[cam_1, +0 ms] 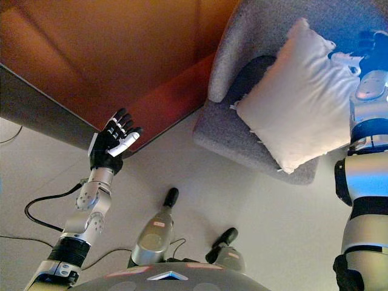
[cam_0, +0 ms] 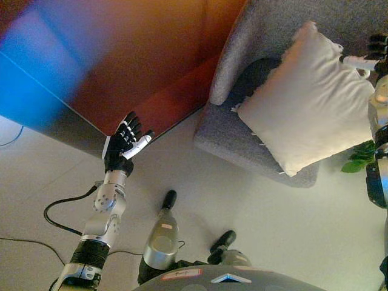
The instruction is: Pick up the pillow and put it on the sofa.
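Robot hand on my left [cam_0: 124, 145] comes up from the lower left of the view, raised over the pale floor [cam_0: 254, 230], palm turned towards the camera, its fingers straight and spread, with nothing in its grasp. It hangs in the air just in front of the lower edge of a large reddish-brown panel [cam_0: 151, 60], which fills the upper left of the scene; I cannot tell what that panel belongs to.

Further off, on the right, I see the grey sofa [cam_0: 242, 54], with a curved back and a dark seat. The cream pillow [cam_0: 309, 100] lies on the sofa, tilted, leaning against the back, with its lower corner just short of the front edge of the seat.

At the pillow's upper right corner, by the right edge of the view, I see the right robot hand [cam_1: 371, 45]. It is dark, with a white-tipped finger lying against the pillow's corner. I cannot tell whether it grips the pillow or only touches it.

Green leaves [cam_0: 359, 159] show on the floor just beyond the pillow's lower right side.
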Tool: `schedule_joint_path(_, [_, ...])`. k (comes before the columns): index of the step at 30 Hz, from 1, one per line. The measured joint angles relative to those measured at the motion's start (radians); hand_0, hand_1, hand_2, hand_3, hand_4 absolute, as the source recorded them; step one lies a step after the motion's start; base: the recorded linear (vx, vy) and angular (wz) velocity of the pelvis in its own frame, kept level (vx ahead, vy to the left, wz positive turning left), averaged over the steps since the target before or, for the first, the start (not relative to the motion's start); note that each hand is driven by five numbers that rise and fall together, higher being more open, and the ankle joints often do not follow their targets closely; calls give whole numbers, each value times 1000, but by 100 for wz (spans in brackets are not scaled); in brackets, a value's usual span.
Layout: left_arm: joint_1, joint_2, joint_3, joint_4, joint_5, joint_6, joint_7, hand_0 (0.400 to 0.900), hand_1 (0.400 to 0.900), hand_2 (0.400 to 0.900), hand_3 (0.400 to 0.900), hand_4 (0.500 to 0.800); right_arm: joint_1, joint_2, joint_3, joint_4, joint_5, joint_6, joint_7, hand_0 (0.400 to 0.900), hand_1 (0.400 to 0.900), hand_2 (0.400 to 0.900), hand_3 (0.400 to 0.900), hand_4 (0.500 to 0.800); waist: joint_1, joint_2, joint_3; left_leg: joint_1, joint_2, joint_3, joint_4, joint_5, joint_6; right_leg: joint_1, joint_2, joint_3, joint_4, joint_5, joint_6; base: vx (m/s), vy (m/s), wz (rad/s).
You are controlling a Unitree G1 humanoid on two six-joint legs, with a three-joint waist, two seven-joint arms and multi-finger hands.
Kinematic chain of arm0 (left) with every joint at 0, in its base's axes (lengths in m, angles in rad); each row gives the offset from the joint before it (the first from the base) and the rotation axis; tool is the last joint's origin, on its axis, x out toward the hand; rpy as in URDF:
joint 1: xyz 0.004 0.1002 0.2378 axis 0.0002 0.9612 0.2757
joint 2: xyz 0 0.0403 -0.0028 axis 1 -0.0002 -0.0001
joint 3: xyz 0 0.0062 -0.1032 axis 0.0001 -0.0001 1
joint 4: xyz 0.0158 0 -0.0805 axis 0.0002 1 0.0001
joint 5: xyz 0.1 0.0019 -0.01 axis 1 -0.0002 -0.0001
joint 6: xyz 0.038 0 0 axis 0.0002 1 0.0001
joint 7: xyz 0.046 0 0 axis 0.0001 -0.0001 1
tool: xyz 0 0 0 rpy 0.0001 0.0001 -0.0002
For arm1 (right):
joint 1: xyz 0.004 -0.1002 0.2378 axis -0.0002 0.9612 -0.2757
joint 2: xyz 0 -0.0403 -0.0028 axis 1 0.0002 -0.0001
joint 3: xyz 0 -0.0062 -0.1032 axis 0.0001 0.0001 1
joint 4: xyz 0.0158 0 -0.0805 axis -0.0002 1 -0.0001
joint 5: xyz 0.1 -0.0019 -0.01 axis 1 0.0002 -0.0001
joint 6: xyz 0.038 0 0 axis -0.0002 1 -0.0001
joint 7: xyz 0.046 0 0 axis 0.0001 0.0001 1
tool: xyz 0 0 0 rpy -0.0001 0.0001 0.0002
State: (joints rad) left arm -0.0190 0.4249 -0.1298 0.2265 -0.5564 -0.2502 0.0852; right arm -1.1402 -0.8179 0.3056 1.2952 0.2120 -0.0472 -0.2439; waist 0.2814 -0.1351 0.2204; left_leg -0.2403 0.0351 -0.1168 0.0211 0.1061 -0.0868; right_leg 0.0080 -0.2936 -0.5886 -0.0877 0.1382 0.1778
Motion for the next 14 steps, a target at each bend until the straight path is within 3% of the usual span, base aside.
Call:
schedule_joint_path(8, [0, -1, -7, 0, 1, 29, 2, 900, 900, 900, 900, 800, 13, 22, -23, -127, 57, -3, -13, 900, 900, 900, 900, 800, -25, 2, -1, 64, 5, 53, -6, -1, 2, 23, -8, 57, 0, 0, -1, 2, 33, -32])
schedule_joint_path(14, [21, -2, -5, 0, 5, 39, 17, 900, 900, 900, 900, 800, 234, 129, -93, -554, 67, -59, -21, 900, 900, 900, 900, 800, -115, 4, -19, 128, 18, 121, -27, -6, 2, 26, -8, 128, 1, -2, -4, -24, 31, -38])
